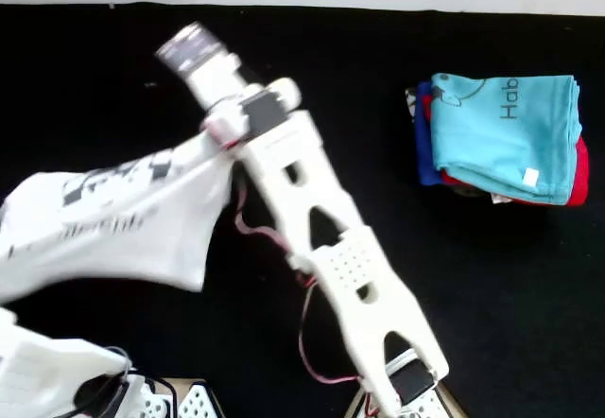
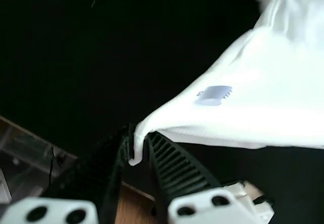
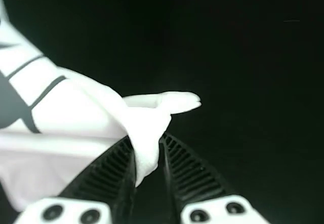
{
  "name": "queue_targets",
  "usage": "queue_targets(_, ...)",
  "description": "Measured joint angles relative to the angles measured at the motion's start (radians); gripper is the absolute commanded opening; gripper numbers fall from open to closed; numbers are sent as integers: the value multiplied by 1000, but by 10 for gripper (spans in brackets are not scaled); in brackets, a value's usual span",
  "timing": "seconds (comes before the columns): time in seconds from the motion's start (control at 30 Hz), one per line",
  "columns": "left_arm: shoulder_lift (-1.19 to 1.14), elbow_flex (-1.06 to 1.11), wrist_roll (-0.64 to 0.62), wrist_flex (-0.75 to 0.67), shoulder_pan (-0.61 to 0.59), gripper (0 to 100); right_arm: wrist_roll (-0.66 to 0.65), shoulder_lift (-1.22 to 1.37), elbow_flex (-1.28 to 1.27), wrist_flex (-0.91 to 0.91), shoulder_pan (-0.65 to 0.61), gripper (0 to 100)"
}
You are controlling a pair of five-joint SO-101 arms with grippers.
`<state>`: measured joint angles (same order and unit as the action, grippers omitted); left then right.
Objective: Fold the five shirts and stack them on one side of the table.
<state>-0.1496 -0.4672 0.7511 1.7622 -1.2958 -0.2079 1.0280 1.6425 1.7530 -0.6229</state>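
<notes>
Left end effector point(image 2: 139, 144) and right end effector point(image 3: 148, 148) clamp white shirt point(image 1: 113, 219); folded stack point(image 1: 506, 139) lies well apart.

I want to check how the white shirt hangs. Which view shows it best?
The high view: most of the white shirt, stretched out. The left wrist view shows a corner pinched in the left gripper; the right wrist view shows a fold pinched in the right gripper.

The white plastic right arm point(image 1: 312, 191) stretches up and leftward over the table, its black ribbed right gripper point(image 3: 148, 150) clamped on a fold of white shirt point(image 3: 76, 117). The white left arm point(image 1: 38, 371) crouches low at the near edge, its black left gripper point(image 2: 137, 145) pinching the shirt's hem.
</notes>
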Motion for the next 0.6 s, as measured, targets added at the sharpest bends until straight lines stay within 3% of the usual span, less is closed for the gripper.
queue_targets(0.2,321,0,-127,0,327,8,0,-176,-8,2,157,6)
queue_targets(0.37,528,-2,-204,0,594,8,0,-391,-239,2,193,6)
queue_targets(0.6,560,9,-273,0,678,8,87,-850,-891,2,190,6)
